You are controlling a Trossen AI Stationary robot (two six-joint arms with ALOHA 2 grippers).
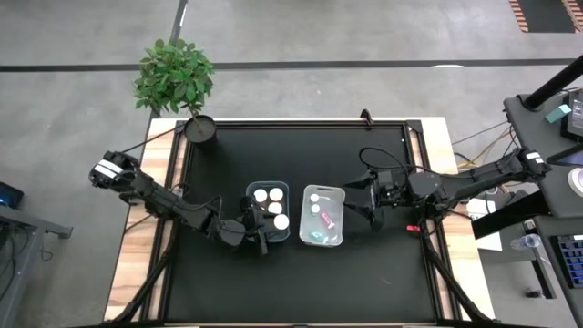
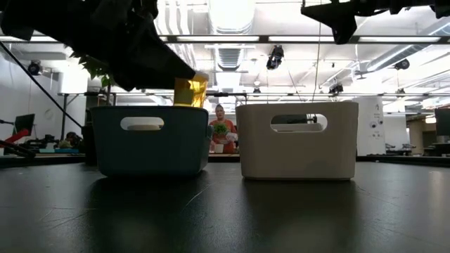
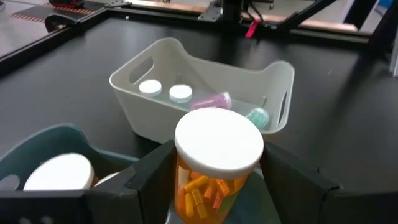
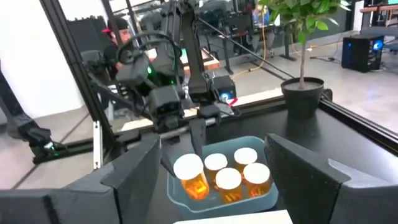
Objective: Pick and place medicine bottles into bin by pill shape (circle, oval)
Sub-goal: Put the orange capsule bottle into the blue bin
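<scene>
My left gripper [image 1: 258, 231] is shut on an orange medicine bottle [image 3: 217, 152] with a white cap, at the near right corner of the blue-grey bin [image 1: 268, 211]. In the low view the bottle [image 2: 190, 91] sticks up above the bin's rim [image 2: 151, 109]. Four more orange bottles with white caps [image 4: 239, 168] stand in that bin. The white bin [image 1: 322, 215] to its right holds two small white-capped bottles [image 3: 165, 91], a pink one [image 3: 213, 100] and a teal one [image 3: 257, 116]. My right gripper [image 1: 358, 202] is open and empty, just right of the white bin. My left gripper pinches the orange bottle's body [image 3: 188, 186] just below the white cap, one finger [image 3: 149, 171] on each side. The fingers slant down from the table's left. The bottle stands upright, its top above the bin's rim; the bin wall hides its bottom.
A black plant pot [image 1: 200, 128] with a small green tree stands at the table's far left corner. A person [image 2: 220, 130] shows in the room behind the table. The black table top [image 1: 301, 282] spreads in front of both bins.
</scene>
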